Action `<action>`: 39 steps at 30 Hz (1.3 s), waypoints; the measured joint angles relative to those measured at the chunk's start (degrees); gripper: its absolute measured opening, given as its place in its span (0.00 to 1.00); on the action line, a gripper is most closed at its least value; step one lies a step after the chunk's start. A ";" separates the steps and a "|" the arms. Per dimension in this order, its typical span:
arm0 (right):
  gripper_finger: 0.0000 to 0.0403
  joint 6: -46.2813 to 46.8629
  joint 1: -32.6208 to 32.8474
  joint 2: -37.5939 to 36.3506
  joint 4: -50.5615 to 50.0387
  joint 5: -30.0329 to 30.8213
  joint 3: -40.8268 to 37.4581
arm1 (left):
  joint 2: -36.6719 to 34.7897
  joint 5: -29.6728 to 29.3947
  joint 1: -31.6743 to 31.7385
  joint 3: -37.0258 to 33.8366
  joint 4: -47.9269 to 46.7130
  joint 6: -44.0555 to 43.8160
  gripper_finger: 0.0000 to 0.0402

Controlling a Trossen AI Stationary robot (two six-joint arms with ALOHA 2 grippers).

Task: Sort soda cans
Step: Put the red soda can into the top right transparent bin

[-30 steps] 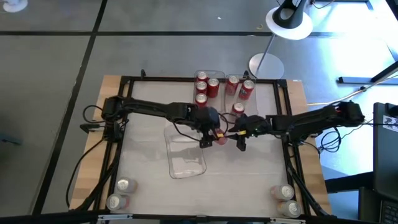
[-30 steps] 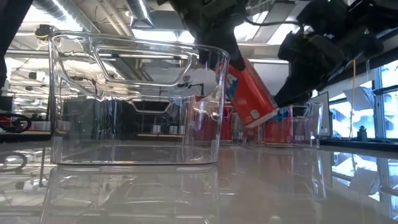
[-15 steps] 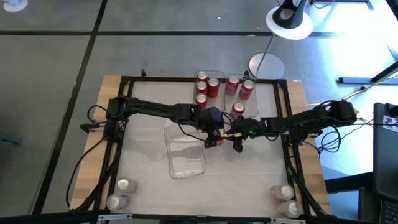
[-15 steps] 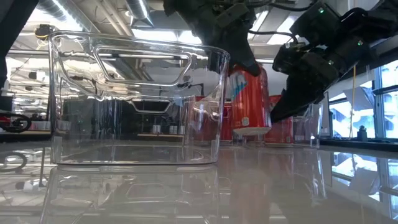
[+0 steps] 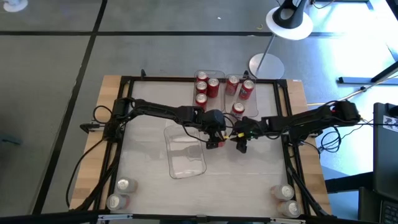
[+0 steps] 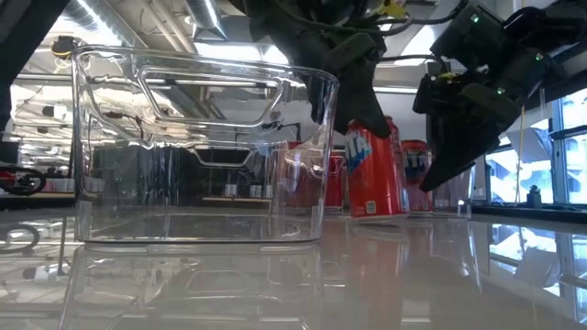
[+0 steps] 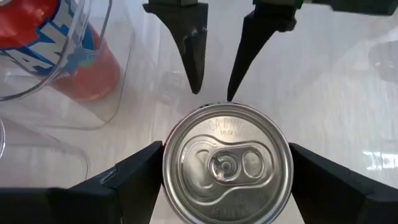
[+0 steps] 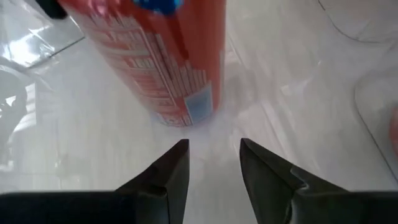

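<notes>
A red soda can (image 6: 376, 174) with a silver top (image 7: 227, 165) stands upright on the table, just right of an empty clear bin (image 5: 185, 155). My left gripper (image 5: 214, 140) is shut on it from above. My right gripper (image 8: 212, 155) hangs open a little to the can's right, with its fingers slanting down toward the can's base and nothing between them. At the far edge, more red cans sit in two clear bins (image 5: 207, 85) (image 5: 241, 87). One can (image 5: 238, 109) stands at the front inside the right bin. My left gripper pinches the can just below its top rim (image 7: 166, 171), one finger (image 7: 130, 180) on each side. The fingers slant down from the table's left side. The can stands upright, its base (image 6: 374, 213) on the table.
Two cans lie at the near left corner (image 5: 121, 193) and two at the near right corner (image 5: 286, 200). The black frame rail (image 5: 205, 79) runs round the table. A lamp base (image 5: 266, 64) stands beyond the far edge. Bare table lies in front of both grippers.
My left gripper has gone down and a little toward the table's right edge with the can. The can hung tilted, with its lower end at my right fingertips. It has swung upright and now stands on the table, apart from them. My right gripper has tipped further down.
</notes>
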 joint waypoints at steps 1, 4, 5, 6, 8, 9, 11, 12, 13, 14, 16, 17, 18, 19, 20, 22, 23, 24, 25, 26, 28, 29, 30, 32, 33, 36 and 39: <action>0.35 -0.09 0.01 -0.38 -0.31 0.01 0.25 | -0.07 -0.05 -0.02 -0.01 0.18 -0.01 0.73; 0.35 -0.13 -0.03 -0.81 -0.17 0.20 0.81 | -0.11 -0.22 -0.05 -0.04 0.81 -0.26 0.73; 0.35 -0.13 -0.03 -0.95 -0.41 0.20 0.81 | -0.11 -0.26 -0.05 -0.07 1.13 -0.45 0.73; 0.35 -0.12 -0.03 -0.98 -0.37 0.24 0.94 | -0.11 -0.31 -0.05 -0.09 1.31 -0.66 0.73; 0.35 -0.07 -0.03 -0.97 -0.31 0.26 0.98 | -0.11 -0.36 -0.10 -0.11 1.23 -0.84 0.73; 0.35 -0.05 -0.03 -1.16 -0.42 0.26 0.98 | -0.11 -0.38 -0.11 -0.11 1.22 -0.96 0.74; 0.35 0.00 -0.06 -1.59 -0.41 0.86 0.98 | -0.11 -0.47 -0.26 -0.11 1.23 -1.24 0.77; 0.35 0.05 -0.08 -1.93 -0.51 0.96 0.98 | -0.11 -0.51 -0.35 -0.12 1.35 -1.31 0.79; 0.35 0.05 -0.08 -2.35 -0.70 1.02 0.98 | -0.11 -0.50 -0.43 -0.13 1.54 -1.29 0.81; 0.35 0.05 -0.08 -2.76 -0.63 1.32 0.98 | -0.11 -0.36 -0.54 -0.07 1.53 -1.27 0.84; 0.35 0.12 -0.08 -3.75 -0.96 1.84 0.98 | -0.11 -0.36 -0.64 0.26 1.29 -1.22 0.88; 0.35 0.32 -0.08 -4.27 -0.92 1.96 0.98 | -0.11 -0.34 -0.66 0.58 1.25 -0.95 0.89; 0.35 0.65 -0.08 -4.90 -0.95 2.00 0.98 | -0.11 -0.31 -0.67 1.05 0.73 -0.57 0.91; 0.36 1.30 -0.08 -5.60 -0.97 2.06 0.98 | -0.36 -0.31 -0.72 1.63 -0.48 -0.02 0.91; 0.37 1.82 -0.08 -6.24 -0.95 2.30 1.01 | -0.58 -0.34 -0.78 2.11 -1.52 0.37 0.92; 0.42 3.35 -0.08 -7.64 -1.38 2.71 1.70 | -1.69 -0.36 -0.92 3.10 -2.70 0.61 0.92; 0.45 4.02 -0.08 -8.43 -1.73 2.64 2.37 | -2.27 -0.36 -0.97 3.37 -3.83 0.61 0.92; 0.49 4.44 -0.08 -9.22 -2.32 2.60 3.23 | -3.16 -0.35 -1.08 3.71 -4.43 0.59 0.92; 0.53 4.49 -0.08 -10.00 -2.77 2.54 4.14 | -4.06 -0.38 -1.23 3.94 -5.10 0.58 0.93; 0.57 4.61 -0.08 -10.61 -3.76 2.49 4.91 | -5.06 -0.44 -1.33 4.02 -6.09 0.50 0.93; 0.67 4.68 -0.08 -11.14 -3.76 2.41 6.40 | -7.21 -1.93 -1.77 4.03 -8.09 0.48 0.93; 0.73 4.67 -0.08 -11.36 -3.72 2.54 7.06 | -8.58 -3.19 -2.00 4.04 -8.99 0.48 0.93; 0.78 4.60 -0.05 -11.44 -3.78 3.22 7.86 | -9.64 -4.77 -2.28 4.04 -10.75 0.46 0.93; 0.87 4.15 -0.03 -11.44 -3.17 5.43 9.09 | -11.90 -7.65 -2.86 4.04 -13.64 0.48 0.93; 0.91 3.72 -0.03 -11.40 -3.22 6.09 9.26 | -12.63 -8.92 -3.17 4.04 -15.34 0.46 0.93; 0.98 3.33 -0.03 -11.34 -2.43 6.10 9.27 | -14.93 -11.95 -4.04 4.01 -20.08 -0.36 0.93; 0.95 3.90 -0.03 -11.34 -0.68 6.62 9.27 | -16.27 -14.07 -5.07 2.20 -21.05 -0.84 0.93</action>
